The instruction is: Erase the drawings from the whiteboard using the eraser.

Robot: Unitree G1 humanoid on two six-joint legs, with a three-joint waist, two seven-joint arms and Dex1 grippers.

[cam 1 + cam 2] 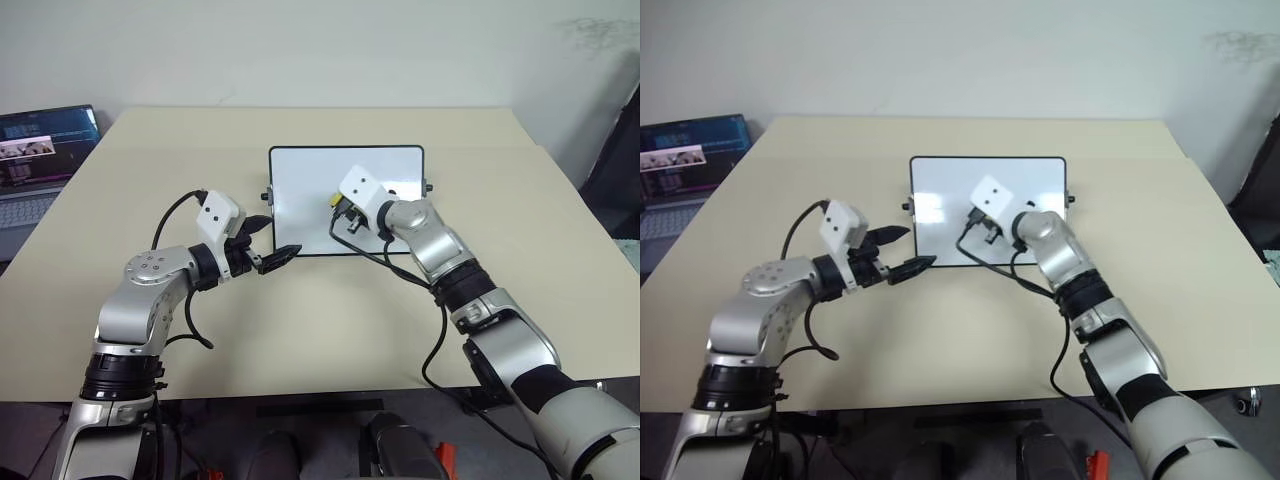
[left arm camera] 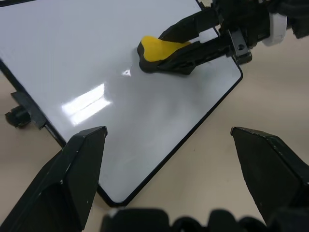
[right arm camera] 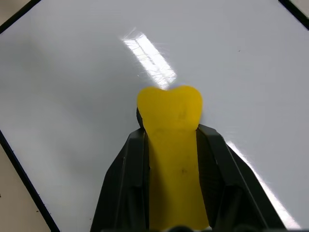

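The whiteboard [image 1: 310,175] stands tilted at the middle of the table, glossy white with a thin black frame. My right gripper [image 1: 340,208] is shut on the yellow eraser [image 3: 169,111], whose tip rests on the board's surface left of its centre. The eraser [image 2: 157,48] appears in the left wrist view too, clamped between the right gripper's black fingers [image 2: 193,53]. My left gripper [image 1: 272,240] stands open just above the board's near left corner, nothing between its fingers. The drawings are out of view; the board surface around the eraser looks plain white with glare streaks.
A beige table [image 1: 300,330] carries the board. An open laptop [image 1: 40,150] stands beyond the table's far left edge. Small black knobs [image 1: 267,196] stick out from the board's short sides. A black cable [image 1: 385,262] loops from my right wrist over the board's near edge.
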